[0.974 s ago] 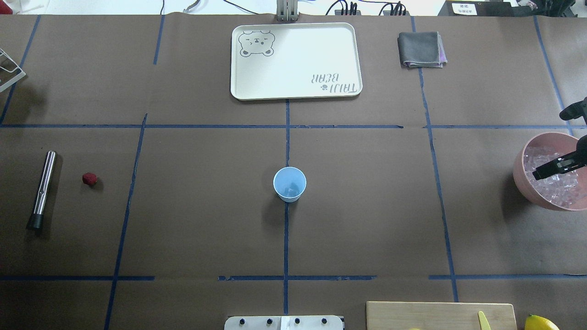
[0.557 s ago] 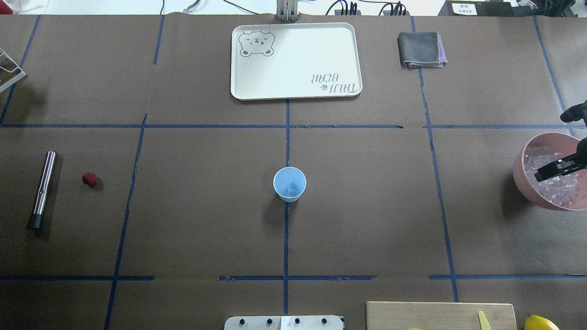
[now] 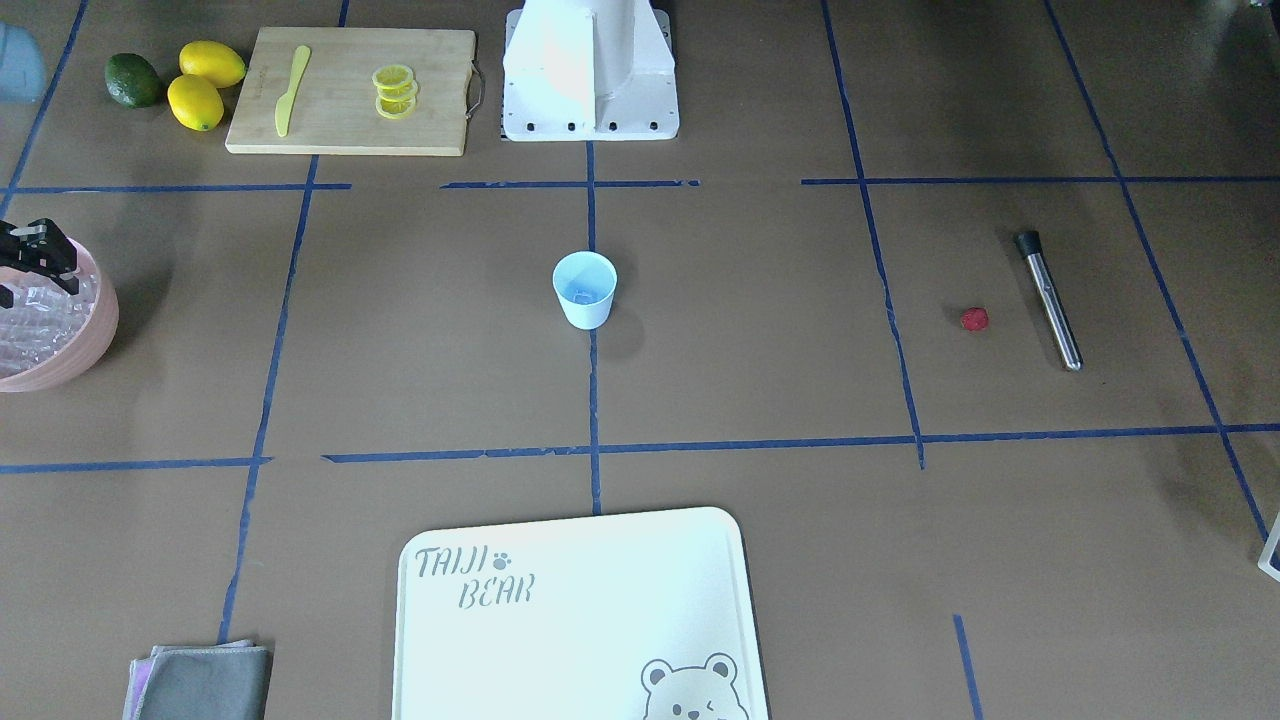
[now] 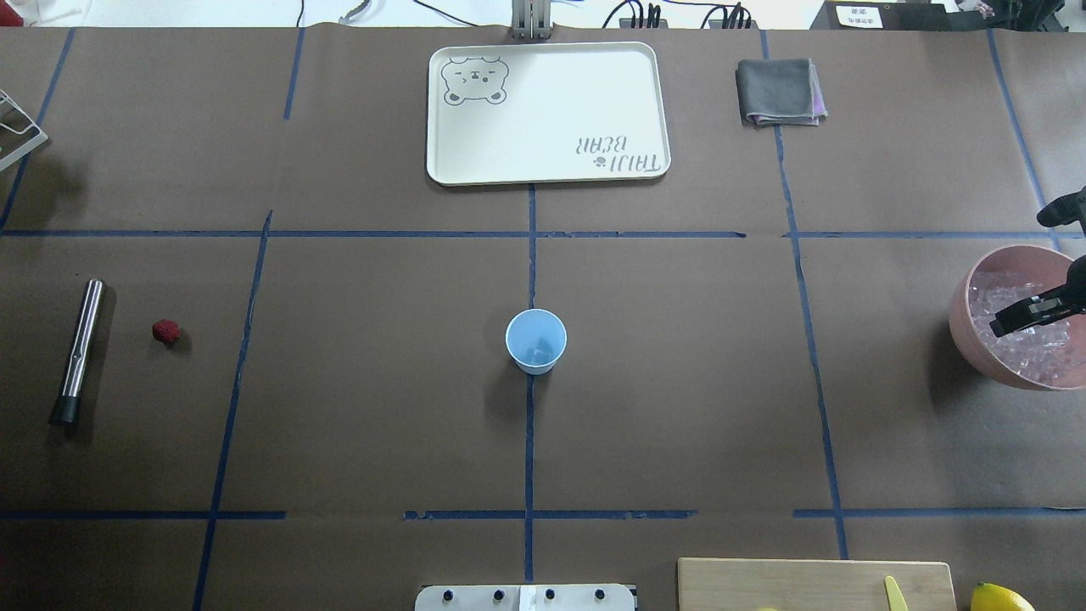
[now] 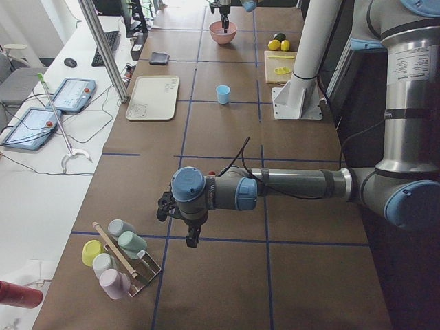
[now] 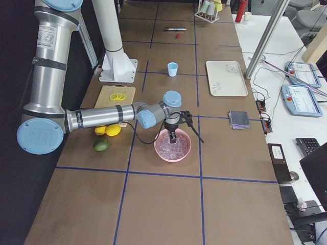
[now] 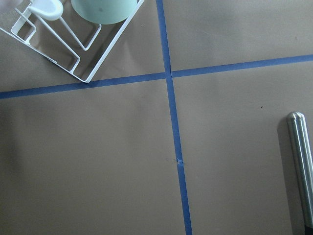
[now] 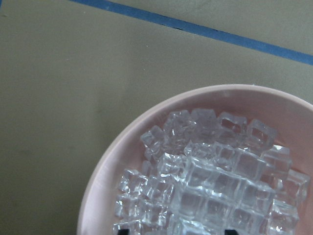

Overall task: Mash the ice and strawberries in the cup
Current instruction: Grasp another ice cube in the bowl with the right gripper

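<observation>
The counter (image 3: 760, 400) is brown paper gridded with blue tape (image 3: 590, 400).

- **Front view:** the cup (image 3: 585, 290) stands upright at the middle. The strawberry (image 3: 974, 319) lies well apart on the robot's left, near a steel muddler (image 3: 1048, 300).
- **Overhead:** the right tool (image 4: 1010, 320) hangs over the pink bowl (image 4: 965, 346). Something small and clear sits in the cup's bottom.
- **Left end:** the left tool (image 5: 190, 239) is high near a cup rack (image 5: 146, 273). I cannot tell how far open it is.
- **Right end:** the right tool points down into the bowl.
- **Left wrist:** only the rack corner and the muddler's end show.
- **Right wrist:** ice (image 8: 210, 176) is heaped tight. Two dark fingertips (image 8: 126, 232) stand spread with cubes between them and nothing gripped.

The cubes look slick and are packed close. Closing on them could squirt one out or catch two at once. A cube held loosely could also drop on the long carry to the cup.
</observation>
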Robot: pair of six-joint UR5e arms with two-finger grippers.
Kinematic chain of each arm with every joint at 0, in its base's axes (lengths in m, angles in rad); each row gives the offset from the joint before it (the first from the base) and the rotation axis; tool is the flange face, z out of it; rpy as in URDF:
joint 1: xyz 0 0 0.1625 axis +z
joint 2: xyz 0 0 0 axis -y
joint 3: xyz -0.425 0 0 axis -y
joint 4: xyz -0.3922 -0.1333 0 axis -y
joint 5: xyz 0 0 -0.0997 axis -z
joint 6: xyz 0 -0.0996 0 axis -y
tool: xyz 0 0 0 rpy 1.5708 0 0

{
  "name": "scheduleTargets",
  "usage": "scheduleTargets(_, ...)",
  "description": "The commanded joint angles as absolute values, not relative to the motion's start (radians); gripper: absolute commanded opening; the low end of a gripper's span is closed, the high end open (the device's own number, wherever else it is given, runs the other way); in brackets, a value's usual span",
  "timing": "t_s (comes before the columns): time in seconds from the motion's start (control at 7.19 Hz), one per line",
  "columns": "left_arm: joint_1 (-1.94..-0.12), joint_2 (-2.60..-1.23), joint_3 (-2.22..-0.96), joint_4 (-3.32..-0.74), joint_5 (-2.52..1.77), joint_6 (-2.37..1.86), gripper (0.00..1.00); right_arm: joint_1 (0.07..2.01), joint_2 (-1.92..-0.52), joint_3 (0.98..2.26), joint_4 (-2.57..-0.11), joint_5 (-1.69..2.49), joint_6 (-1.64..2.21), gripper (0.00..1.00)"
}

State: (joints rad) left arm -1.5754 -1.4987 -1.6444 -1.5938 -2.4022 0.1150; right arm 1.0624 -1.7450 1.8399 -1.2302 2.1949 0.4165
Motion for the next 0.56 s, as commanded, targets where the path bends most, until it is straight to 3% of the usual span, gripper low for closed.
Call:
scheduleTargets(0.0,-1.575,-1.499,-1.644,-1.594,-2.402,0.115,1.00,1.060,-1.738,1.812,-1.229,2.195,0.416,0.71)
scheduleTargets(0.28,-1.575,-1.499,-1.644,-1.594,-2.402,0.115,1.00,1.058,-1.733,1.812,-1.229,2.197,0.417,0.68)
scheduleTargets(0.42,-1.575,-1.499,-1.644,-1.594,-2.402,0.115,1.00,1.058,-1.735,1.816,-1.229,2.200,0.419,0.62)
